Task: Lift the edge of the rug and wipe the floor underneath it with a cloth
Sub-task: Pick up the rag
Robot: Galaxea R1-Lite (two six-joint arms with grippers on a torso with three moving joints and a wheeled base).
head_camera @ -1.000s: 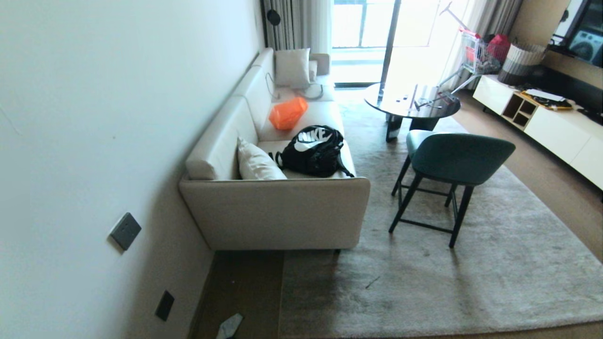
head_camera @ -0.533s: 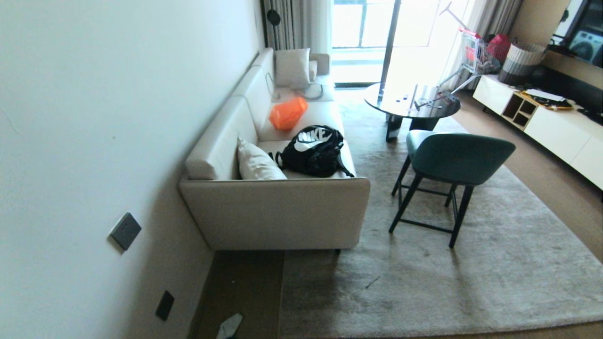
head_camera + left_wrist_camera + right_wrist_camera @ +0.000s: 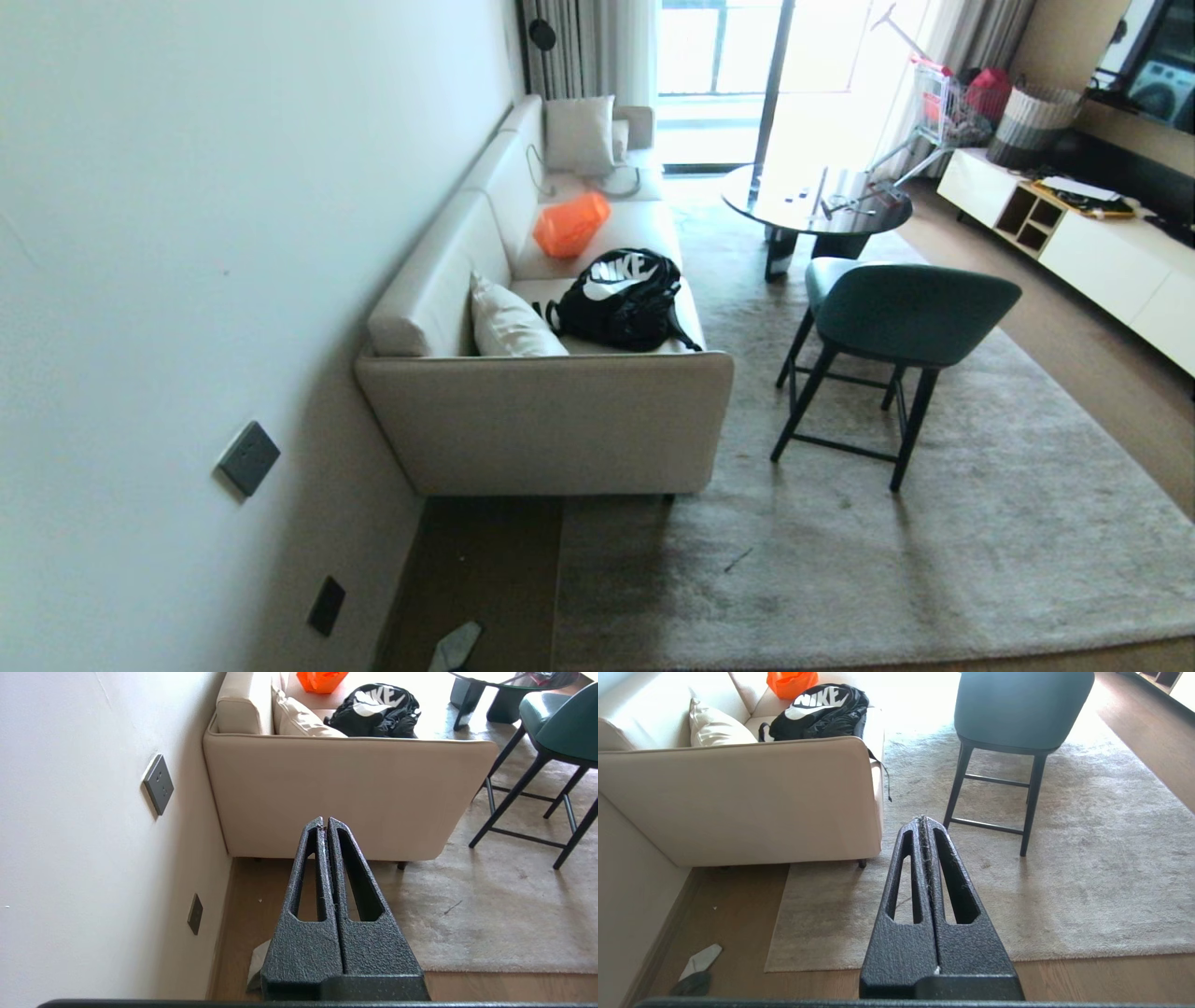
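1. The rug edge (image 3: 777, 933) lies flat on the floor (image 3: 738, 900), its corner just off the near end of a beige sofa (image 3: 541, 420).
2. The cloth (image 3: 701, 959) lies crumpled on the bare floor strip between the rug's border and the wall (image 3: 187, 280), apart from the rug.
3. The left gripper (image 3: 325, 822) hangs above that floor strip, fingers pressed together and empty.
4. The right gripper (image 3: 924, 820) hangs over the rug, fingers likewise together, holding nothing.
5. A green chair (image 3: 896, 313) stands on the rug beside the sofa.
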